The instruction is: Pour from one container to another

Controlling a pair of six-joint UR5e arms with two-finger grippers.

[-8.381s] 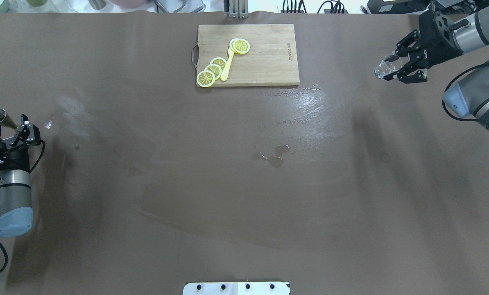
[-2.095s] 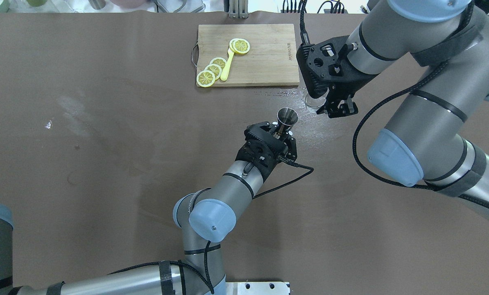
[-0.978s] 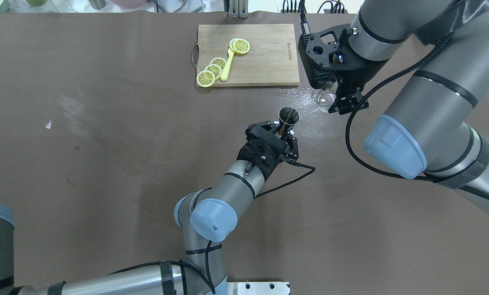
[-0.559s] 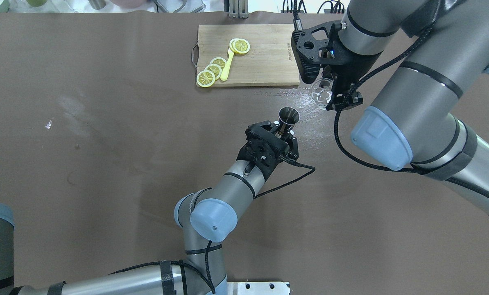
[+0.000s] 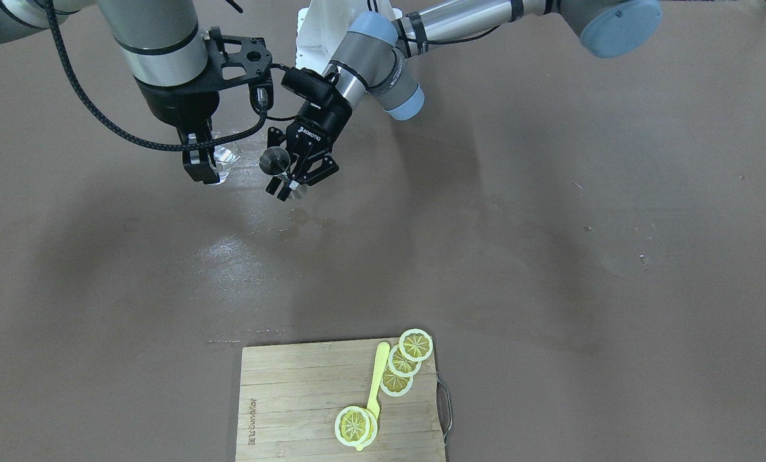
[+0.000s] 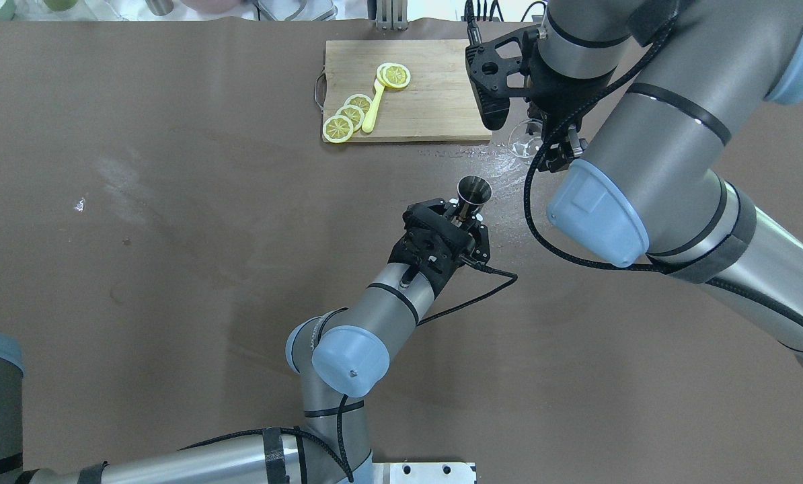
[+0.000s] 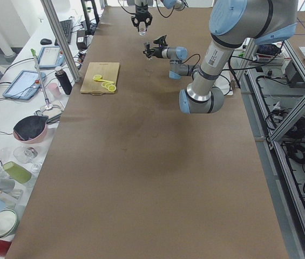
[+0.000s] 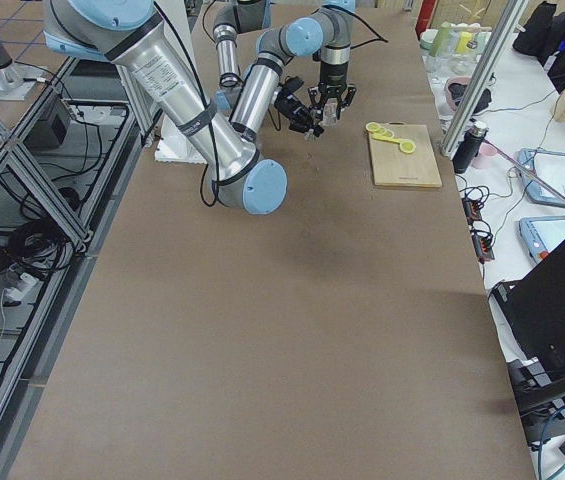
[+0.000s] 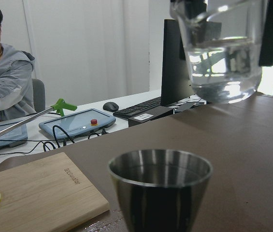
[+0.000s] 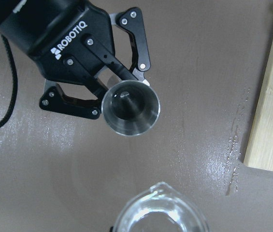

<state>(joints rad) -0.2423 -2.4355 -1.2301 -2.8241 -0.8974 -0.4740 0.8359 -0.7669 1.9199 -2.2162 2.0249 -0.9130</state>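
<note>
A steel cone-shaped jigger [image 6: 474, 190] stands upright, held by its lower part in my left gripper [image 6: 465, 214], which is shut on it above the table's middle. Its mouth [image 10: 130, 107] faces up and its rim [image 9: 160, 166] is level. A clear glass beaker [image 6: 524, 139] with water in it hangs upright in my right gripper [image 6: 540, 140], shut on it. The beaker [image 9: 223, 53] sits higher than the jigger and off to one side, apart from it. In the front view the beaker [image 5: 226, 155] is left of the jigger [image 5: 272, 160].
A wooden cutting board [image 6: 435, 101] with lemon slices [image 6: 349, 114] and a yellow utensil lies at the far middle. A wet, shiny patch [image 6: 502, 171] spreads on the brown table cover around the jigger. A person sits beyond the table's far side [image 9: 1, 82].
Both arms came in from the table's ends to its middle. In the last second the right gripper carried the beaker a little toward the cutting board and higher; the left gripper and jigger held still.
</note>
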